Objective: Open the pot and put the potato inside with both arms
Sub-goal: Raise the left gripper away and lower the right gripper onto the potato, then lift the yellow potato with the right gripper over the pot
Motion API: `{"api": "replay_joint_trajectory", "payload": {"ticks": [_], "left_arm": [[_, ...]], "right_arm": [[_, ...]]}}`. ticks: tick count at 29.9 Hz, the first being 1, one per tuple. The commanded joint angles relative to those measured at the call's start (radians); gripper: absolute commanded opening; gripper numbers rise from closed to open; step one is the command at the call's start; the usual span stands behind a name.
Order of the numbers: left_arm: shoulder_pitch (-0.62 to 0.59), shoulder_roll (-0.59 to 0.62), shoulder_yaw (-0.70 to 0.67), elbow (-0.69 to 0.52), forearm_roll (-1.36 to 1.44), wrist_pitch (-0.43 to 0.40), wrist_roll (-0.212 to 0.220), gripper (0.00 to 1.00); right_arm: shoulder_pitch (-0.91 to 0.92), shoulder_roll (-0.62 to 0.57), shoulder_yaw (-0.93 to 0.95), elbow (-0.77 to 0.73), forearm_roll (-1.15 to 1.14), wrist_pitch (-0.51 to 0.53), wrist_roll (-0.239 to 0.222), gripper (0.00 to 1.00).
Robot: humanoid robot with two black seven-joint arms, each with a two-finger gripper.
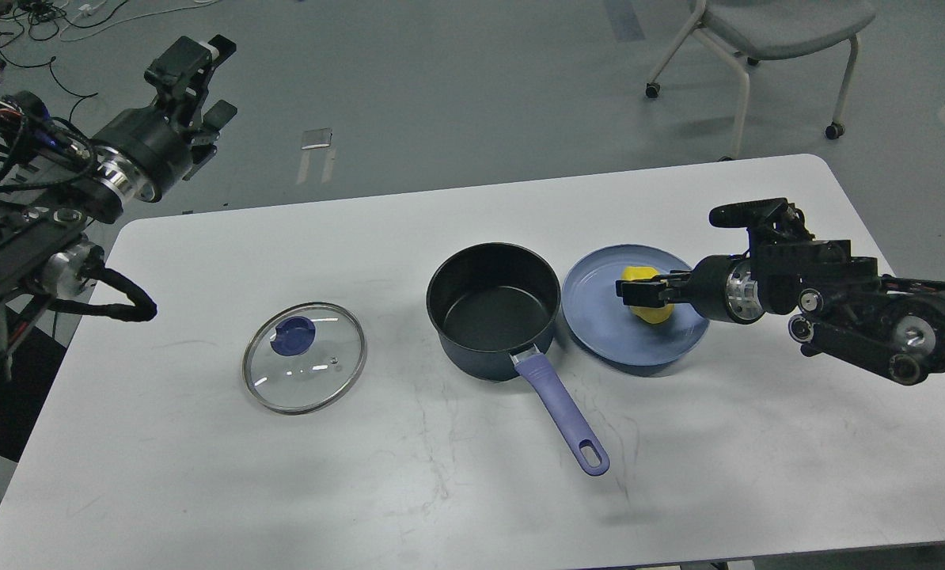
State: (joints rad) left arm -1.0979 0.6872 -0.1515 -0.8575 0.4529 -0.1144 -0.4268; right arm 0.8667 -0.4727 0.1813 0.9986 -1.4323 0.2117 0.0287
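The right gripper (639,291) reaches in from the right edge of the frame, and its fingers (648,289) lie across the potato (648,307) at centre right. They look closed around it or very nearly so, though the dark tips overlap the yellow and I cannot tell for certain that they have a firm hold. The potato sits on the light-blue plate (599,332), or is lifted only a little off it; I cannot tell which.

The relation that matters lies to the left of those fingers: the pot (492,305) stands just beside the plate, their rims nearly touching, mouth open and black inside bare. Its long handle (563,416) runs toward the lower right of the frame, clear of the path between plate and pot. My judgement is that a short lift and a leftward carry would bring the potato over the opening.

The glass lid (305,358) lies flat on the tabletop (203,491), well left of the pot. The left gripper (203,87) hangs in the upper left, fingers spread and holding nothing, far from everything.
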Motion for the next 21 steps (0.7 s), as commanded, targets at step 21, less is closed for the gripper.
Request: {"api": "replay_joint_trajectory", "payload": {"ticks": [21], "left_arm": [[-0.002, -0.008, 0.007, 0.0, 0.007, 0.039, -0.003, 0.98]], "right_arm": [[0.204, -0.03, -0.008, 0.156, 0.013, -0.126, 0.108, 0.06]]}}
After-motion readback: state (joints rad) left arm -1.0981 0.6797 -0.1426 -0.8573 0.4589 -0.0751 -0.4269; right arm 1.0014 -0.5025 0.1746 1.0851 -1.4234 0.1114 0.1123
